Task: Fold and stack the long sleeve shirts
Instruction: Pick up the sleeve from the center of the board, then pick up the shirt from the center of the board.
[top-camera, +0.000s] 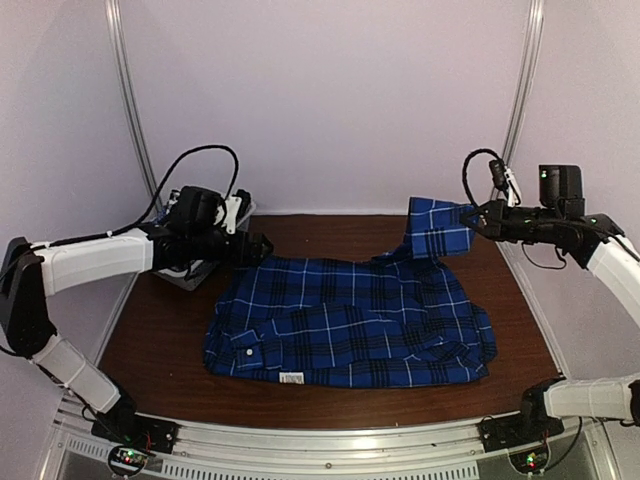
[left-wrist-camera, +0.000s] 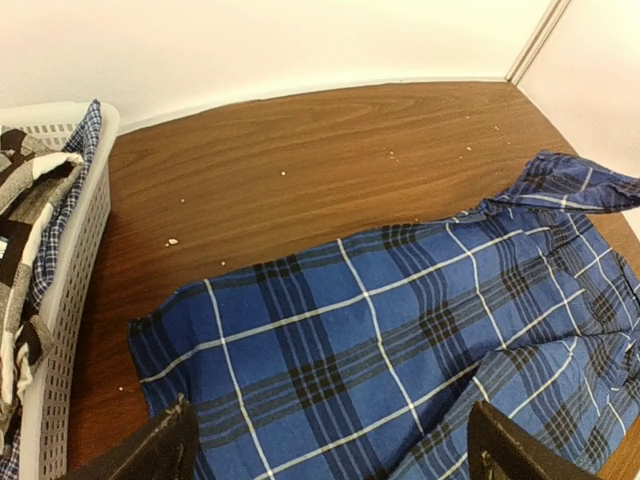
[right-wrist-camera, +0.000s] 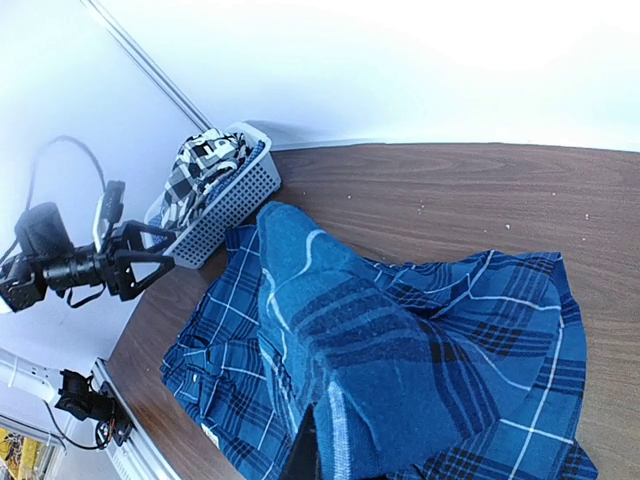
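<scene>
**On the dark brown wooden tabletop (top-camera: 330, 232) a royal blue and navy plaid long sleeve shirt (top-camera: 350, 320) is spread, with one sleeve held up.**

The plaid shirt is laid flat across the middle of the tabletop. Its far-right sleeve (top-camera: 440, 228) is held raised off the surface, pinched in the right tool (top-camera: 478, 215). At the far left a white plastic mesh basket (right-wrist-camera: 225, 205) is seen, with a black-and-white checked shirt (right-wrist-camera: 200, 165) bundled inside. The left tool (top-camera: 262, 246) is spread wide near the plaid shirt's far-left corner, and nothing is gripped in it.
</scene>
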